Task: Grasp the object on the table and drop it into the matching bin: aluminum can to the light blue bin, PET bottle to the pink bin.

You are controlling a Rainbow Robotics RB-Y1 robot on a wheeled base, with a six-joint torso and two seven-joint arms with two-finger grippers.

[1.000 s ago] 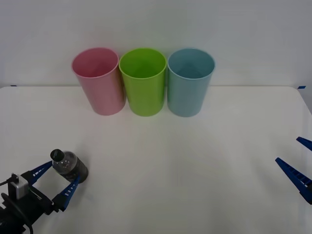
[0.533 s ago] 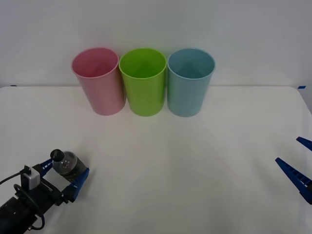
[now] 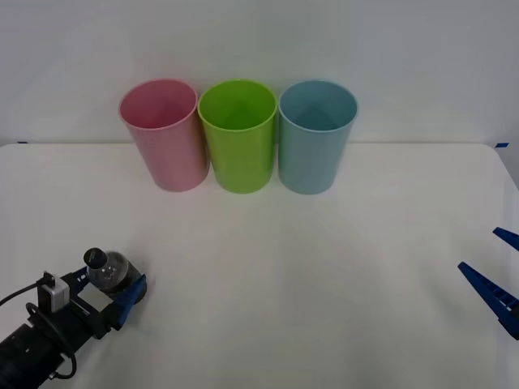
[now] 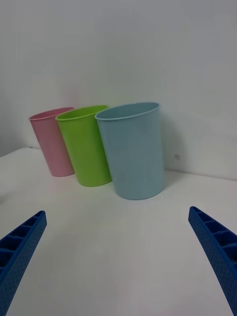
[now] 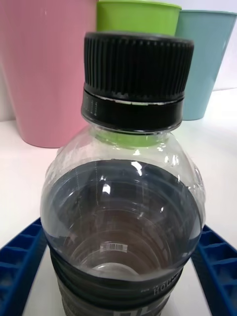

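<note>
Left gripper [image 3: 104, 285] closing around the PET bottle [image 3: 110, 272] at its ribbed lower body — light, thin-walled, likely slippery; right gripper [image 3: 496, 277] spread wide, empty.

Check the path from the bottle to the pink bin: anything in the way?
Nothing visible. The left hand is closing around the PET bottle at the table's near left. The pink bin stands at the far side, leftmost of three, with bare tabletop between. The green bin stands beside it, off the line.
</note>
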